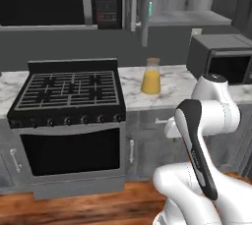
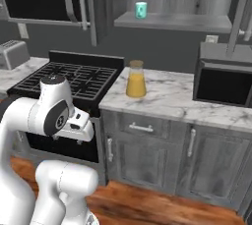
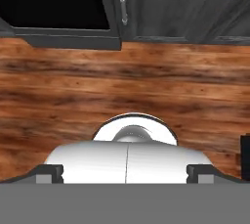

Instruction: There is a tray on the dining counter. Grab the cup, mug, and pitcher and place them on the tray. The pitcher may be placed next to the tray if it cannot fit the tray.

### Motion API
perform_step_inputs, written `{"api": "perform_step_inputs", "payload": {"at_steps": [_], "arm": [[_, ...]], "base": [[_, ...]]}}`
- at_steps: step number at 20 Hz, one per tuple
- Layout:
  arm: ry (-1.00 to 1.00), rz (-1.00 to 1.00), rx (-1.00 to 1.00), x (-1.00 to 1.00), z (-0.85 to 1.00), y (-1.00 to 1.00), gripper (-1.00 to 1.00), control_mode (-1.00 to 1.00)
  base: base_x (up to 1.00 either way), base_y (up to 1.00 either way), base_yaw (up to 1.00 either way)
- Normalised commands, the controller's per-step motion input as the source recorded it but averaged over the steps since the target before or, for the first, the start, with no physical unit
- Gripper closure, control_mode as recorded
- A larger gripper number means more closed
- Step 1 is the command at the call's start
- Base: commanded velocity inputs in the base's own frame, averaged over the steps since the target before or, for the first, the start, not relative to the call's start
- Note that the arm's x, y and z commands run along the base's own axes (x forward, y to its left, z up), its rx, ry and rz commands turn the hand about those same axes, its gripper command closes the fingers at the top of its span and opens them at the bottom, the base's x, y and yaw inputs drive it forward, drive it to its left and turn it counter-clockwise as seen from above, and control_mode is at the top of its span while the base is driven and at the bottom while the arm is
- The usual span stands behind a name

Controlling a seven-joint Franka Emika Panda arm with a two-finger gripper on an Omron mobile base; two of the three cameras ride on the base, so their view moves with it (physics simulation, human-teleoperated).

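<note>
The clear glass pitcher [image 1: 151, 76] of orange liquid stands on the grey-veined white marble counter [image 1: 172, 89] beside the black stove [image 1: 69, 91]. A small teal-green mug [image 2: 141, 10] sits on the shelf above. The gripper [image 3: 125, 171], jaws spread wide and holding nothing, faces the wooden floor [image 3: 125, 91].

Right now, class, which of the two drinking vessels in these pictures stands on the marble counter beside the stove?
The clear glass pitcher of orange liquid; the small teal mug stands up on the open cabinet shelf.

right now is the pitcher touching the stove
Apart. In the right base view the pitcher stands on the marble counter, with a strip of bare marble between its base and the stove.
</note>
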Motion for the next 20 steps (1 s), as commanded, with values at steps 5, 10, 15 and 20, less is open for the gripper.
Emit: {"api": "perform_step_inputs", "payload": {"at_steps": [5, 10, 15, 20], "arm": [[0.0, 0.0, 0.0, 0.0, 0.0, 0.0, -1.0, 1.0], [0.0, 0.0, 0.0, 0.0, 0.0, 0.0, -1.0, 1.0], [0.0, 0.0, 0.0, 0.0, 0.0, 0.0, -1.0, 1.0], [0.0, 0.0, 0.0, 0.0, 0.0, 0.0, -1.0, 1.0]], "base": [[1.0, -0.5, 0.0], [1.0, -0.5, 0.0], [1.0, -0.23, -0.01], [0.81, -0.08, -0.02]]}}
